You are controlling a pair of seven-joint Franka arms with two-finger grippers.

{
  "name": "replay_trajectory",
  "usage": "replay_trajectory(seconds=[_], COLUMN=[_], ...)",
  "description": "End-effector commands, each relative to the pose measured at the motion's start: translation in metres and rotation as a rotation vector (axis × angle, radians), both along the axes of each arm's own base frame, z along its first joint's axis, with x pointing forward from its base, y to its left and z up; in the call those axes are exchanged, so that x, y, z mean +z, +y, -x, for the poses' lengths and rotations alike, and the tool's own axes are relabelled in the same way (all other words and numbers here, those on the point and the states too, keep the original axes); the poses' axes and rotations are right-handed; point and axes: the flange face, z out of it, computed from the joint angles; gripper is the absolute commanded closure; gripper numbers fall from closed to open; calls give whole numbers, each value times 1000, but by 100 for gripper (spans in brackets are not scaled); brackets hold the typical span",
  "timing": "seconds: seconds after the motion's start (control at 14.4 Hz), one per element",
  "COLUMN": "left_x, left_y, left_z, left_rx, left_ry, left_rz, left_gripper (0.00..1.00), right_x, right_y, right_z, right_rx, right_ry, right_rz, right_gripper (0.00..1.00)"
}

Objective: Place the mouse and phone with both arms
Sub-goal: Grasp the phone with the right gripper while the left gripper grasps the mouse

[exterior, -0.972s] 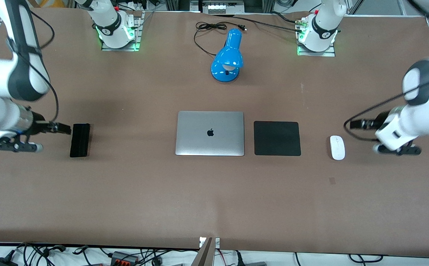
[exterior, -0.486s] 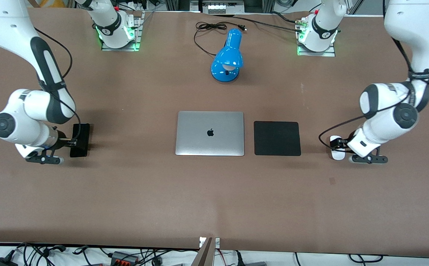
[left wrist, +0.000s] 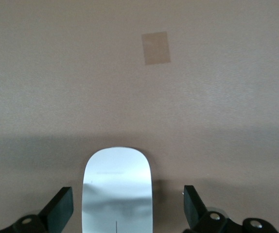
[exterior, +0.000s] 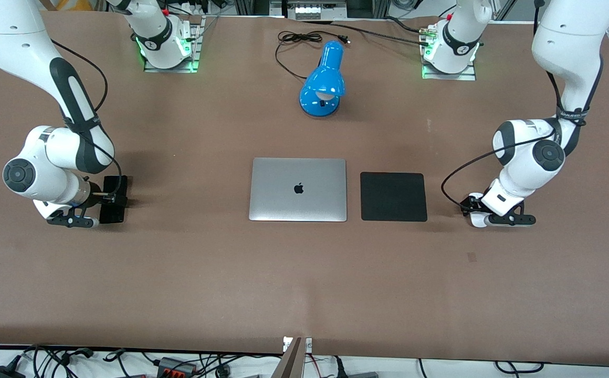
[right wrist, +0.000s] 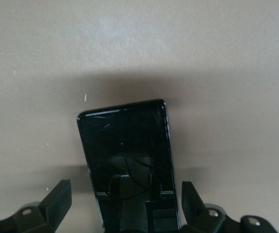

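The right end effector (exterior: 106, 205) sits low over the phone (exterior: 114, 199) at the right arm's end of the bench (exterior: 304, 273), and its wrist hides part of the phone in the front view. In the right wrist view the phone (right wrist: 127, 160) lies flat between the two fingers (right wrist: 57, 199), which stand spread on either side with a gap to each long edge, so the end effector is released and not gripping; the phone's end closest to the wrist camera is cut off by the picture's edge. Toward the middle of the bench lie a closed silver laptop (exterior: 298, 189) and, just beside it toward the left arm's end, a black mouse pad (exterior: 393, 196); a blue desk lamp (exterior: 323, 80) stands farther from the front camera. The left end effector (exterior: 475, 210) is down at the mouse (exterior: 476, 221), most of which the wrist covers in the front view. In the left wrist view the mouse (left wrist: 117, 189) lies between the spread fingers (left wrist: 194, 206), untouched, its end closest to the wrist camera cut off. The bench has a plain brown cover, with a small patch of tape (left wrist: 156, 48) near the mouse.
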Motion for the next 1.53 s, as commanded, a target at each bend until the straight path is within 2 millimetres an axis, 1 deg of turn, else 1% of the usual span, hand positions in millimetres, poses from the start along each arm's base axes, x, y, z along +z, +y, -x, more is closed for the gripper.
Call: replay_trajectory(seconds=[0.0,0.07,0.14,0.21,0.28,0.35,0.42,0.49,0.56,0.62,0.69,0.76,0.83,0.9,1.04,1.11,1.18,1.25,1.32,1.39,1.46], left_x=[-5,-7,-12,-12,-13,-13,-12,-10,-6,-5,-5,-3,5,17,44,63,87,111,139,166,196], left_y=[7,7,7,7,7,9,10,10,11,11,11,13,14,13,12,12,10,5,0,-5,-7], left_z=[2,3,7,7,8,8,8,6,5,5,5,3,1,-1,-11,-15,-21,-27,-35,-43,-51], left_rx=[-16,-16,-16,-16,-16,-11,-7,-11,-13,-19,-20,-24,-34,-41,-44,-45,-49,-59,-69,-79,-83], left_ry=[-16,-20,-9,-9,-8,-6,-6,-11,-12,-14,-14,-18,-30,-31,15,42,75,110,157,202,234], left_rz=[-4,-5,-4,-4,-4,-4,-3,-4,-5,-6,-6,-8,-12,-11,-4,1,8,15,21,26,30], left_gripper=[0,0,0,3,16,32,45,56,64,68,72,72,72,72,72,72,71,70,69,69,69], right_x=[-15,-17,-17,-17,-20,-21,-23,-24,-24,-24,-24,-25,-23,-20,-11,3,15,34,49,61,67], right_y=[-5,-6,-6,-7,-8,-9,-9,-9,-9,-8,-8,-8,-8,-8,-2,3,9,19,31,52,76], right_z=[9,10,10,10,11,11,12,12,12,12,13,14,13,11,8,4,-1,-9,-16,-20,-24], right_rx=[15,15,18,35,44,44,44,43,46,56,68,65,66,69,81,88,99,117,136,155,179], right_ry=[31,34,34,35,40,42,45,46,48,50,58,61,58,52,64,68,73,73,75,83,73], right_rz=[-3,-3,-3,-6,-8,-8,-8,-8,-8,-11,-13,-13,-13,-13,-16,-20,-22,-21,-21,-27,-31], right_gripper=[0,0,0,0,0,0,0,0,0,5,30,45,53,60,68,71,71,71,71,70,70])
